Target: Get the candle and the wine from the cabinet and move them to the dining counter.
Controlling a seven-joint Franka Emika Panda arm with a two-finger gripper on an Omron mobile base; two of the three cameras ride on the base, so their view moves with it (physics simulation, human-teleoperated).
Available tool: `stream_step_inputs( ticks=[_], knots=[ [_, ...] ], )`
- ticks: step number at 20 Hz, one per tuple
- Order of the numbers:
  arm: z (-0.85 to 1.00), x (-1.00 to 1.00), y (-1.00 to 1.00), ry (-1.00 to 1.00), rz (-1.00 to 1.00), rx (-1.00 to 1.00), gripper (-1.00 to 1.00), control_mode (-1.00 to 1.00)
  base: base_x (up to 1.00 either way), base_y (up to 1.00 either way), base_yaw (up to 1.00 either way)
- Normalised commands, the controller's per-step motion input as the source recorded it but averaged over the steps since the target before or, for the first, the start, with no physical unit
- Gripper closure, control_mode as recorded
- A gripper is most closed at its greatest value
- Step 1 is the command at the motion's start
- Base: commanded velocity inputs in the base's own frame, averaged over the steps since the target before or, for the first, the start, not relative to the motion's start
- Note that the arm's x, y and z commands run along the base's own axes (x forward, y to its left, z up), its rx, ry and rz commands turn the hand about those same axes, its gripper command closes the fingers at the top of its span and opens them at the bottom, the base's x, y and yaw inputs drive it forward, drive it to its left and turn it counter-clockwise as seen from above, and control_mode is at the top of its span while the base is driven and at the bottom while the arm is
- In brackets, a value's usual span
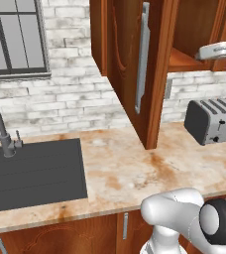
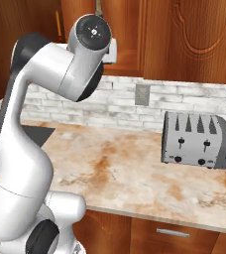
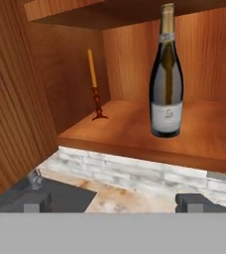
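Two items on your cabinet [image 3: 135,129] shelf: wine [image 3: 166,74] upright, centre-right; candle [image 3: 95,84] back-left of it. Gripper [image 3: 112,201] wide open, empty. Bottle likely heavy, slick; grasp its body. Candle light, brittle; take the holder.

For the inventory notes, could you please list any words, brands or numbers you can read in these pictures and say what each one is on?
No text can be read.
The wine bottle has a pale label with a small dark mark, too blurred to read.
The toaster shows levers and knobs, with no legible markings.
The candle and cabinet carry no writing.
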Motion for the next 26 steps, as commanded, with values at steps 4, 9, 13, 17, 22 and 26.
stream_step_inputs(
  ticks=[4,9,13,17,22,26],
  knots=[
    [0.20,0.55,-0.04,-0.12,-0.06,0.18,-1.00,-1.00,0.00,0.00,0.00],
    [0.18,0.47,-0.01,-0.06,-0.04,0.16,-1.00,-1.00,0.00,0.00,0.00],
    [0.13,0.41,-0.08,0.00,0.00,0.08,-1.00,-1.00,0.00,0.00,0.00],
    [0.02,0.39,-0.03,0.04,0.00,0.02,-1.00,-1.00,0.00,0.00,0.00],
    [0.00,0.37,-0.06,0.04,0.00,0.00,-1.00,-1.00,0.00,0.00,0.00],
    [-0.01,0.32,-0.02,0.03,0.00,0.00,-1.00,-1.00,0.00,0.00,0.00]
  ],
)
